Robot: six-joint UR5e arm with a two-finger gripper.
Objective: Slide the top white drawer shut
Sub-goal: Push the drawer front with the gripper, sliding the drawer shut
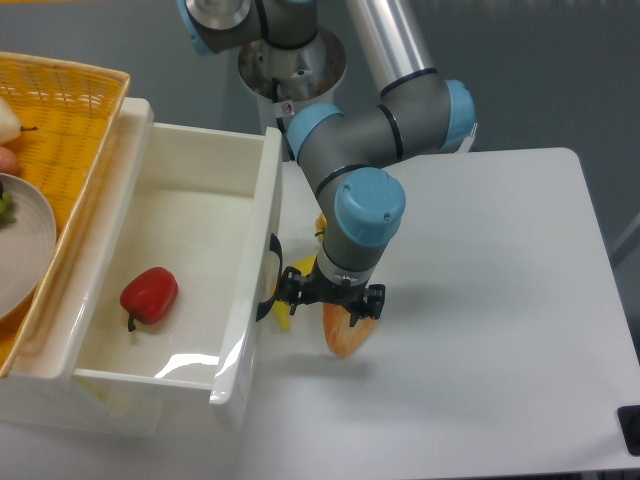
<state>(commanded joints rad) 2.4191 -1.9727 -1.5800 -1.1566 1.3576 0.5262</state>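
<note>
Step in hand, as I judge it: the approach. The top white drawer [190,270] stands pulled well out, not yet pushed. Inside it, a red bell pepper [149,295] lies on the drawer floor, toward the front.

Gripper [330,297] hangs just off the drawer's front panel, on the table side, close to the curved black handle [270,280]. Whether a fingertip touches the handle cannot be told. The fingers show from above, spread wide apart.

Under and beside the gripper: an orange piece [347,335] and, closer to the drawer front, a yellow piece [283,315] on the white table [500,300].

Next move, likely: set the gripper flat against the front panel and press straight toward the yellow wicker basket [70,130], keeping the push square so the drawer does not bind.
</note>
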